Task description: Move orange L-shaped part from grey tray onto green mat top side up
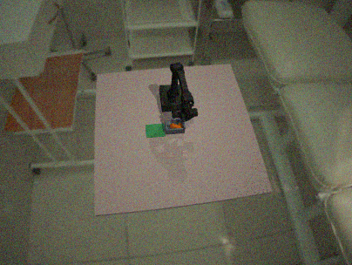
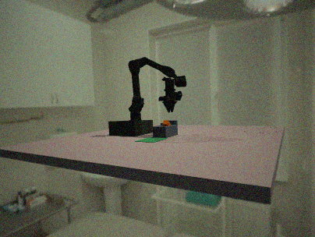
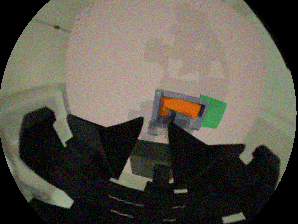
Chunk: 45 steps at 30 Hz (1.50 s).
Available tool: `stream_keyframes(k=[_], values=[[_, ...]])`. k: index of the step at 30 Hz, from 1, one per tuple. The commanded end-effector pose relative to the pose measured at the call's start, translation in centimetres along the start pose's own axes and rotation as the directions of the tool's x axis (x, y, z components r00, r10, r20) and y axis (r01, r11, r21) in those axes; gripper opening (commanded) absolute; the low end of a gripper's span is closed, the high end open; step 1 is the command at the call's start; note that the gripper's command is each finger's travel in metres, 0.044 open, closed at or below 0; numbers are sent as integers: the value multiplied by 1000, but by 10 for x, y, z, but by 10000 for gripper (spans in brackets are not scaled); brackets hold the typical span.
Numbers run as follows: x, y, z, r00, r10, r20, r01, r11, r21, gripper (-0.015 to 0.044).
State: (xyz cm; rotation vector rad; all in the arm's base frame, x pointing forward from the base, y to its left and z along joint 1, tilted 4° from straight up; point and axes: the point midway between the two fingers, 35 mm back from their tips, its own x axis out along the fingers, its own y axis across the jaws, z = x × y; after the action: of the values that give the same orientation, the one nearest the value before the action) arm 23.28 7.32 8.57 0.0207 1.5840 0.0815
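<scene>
The orange L-shaped part (image 1: 175,125) (image 2: 167,122) (image 3: 181,107) lies in the grey tray (image 1: 167,129) (image 2: 165,132) (image 3: 158,100). In the exterior view one end of it shows above the tray's rim. The green mat (image 1: 155,130) (image 2: 150,139) (image 3: 213,113) lies flat against the tray's side. My gripper (image 1: 185,114) (image 2: 170,110) (image 3: 156,121) hangs a short way above the tray, pointing down. Its fingers stand partly apart with nothing between them.
The arm's black base (image 1: 167,98) (image 2: 129,128) stands just behind the tray on the pink table top (image 1: 174,174). White shelving (image 1: 159,30) and padded couches (image 1: 314,87) stand beyond the table's edges.
</scene>
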Motion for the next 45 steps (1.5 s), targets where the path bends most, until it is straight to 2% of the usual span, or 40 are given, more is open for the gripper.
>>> stream_keyframes(k=[1, 23, 27, 29, 33, 38, 44, 45], values=[[0, 0, 0, 1000, 0, 0, 0, 1000, 0, 180], [0, 0, 0, 1000, 0, 0, 0, 1000, 0, 180], [0, -6, 2, 1000, -1, 1, 1, 991, -131, 280], [-1, -13, 4, 1000, -2, 2, 2, 963, -268, 280], [-1, -28, 8, 1000, -4, 5, 6, 833, -554, 280], [-3, -47, 11, 1000, -7, 8, 11, 554, -832, 280], [-4, -71, 13, 1000, -11, 11, 12, 110, -994, 280], [-4, -74, 13, 1000, -11, 11, 12, 67, -998, 280]])
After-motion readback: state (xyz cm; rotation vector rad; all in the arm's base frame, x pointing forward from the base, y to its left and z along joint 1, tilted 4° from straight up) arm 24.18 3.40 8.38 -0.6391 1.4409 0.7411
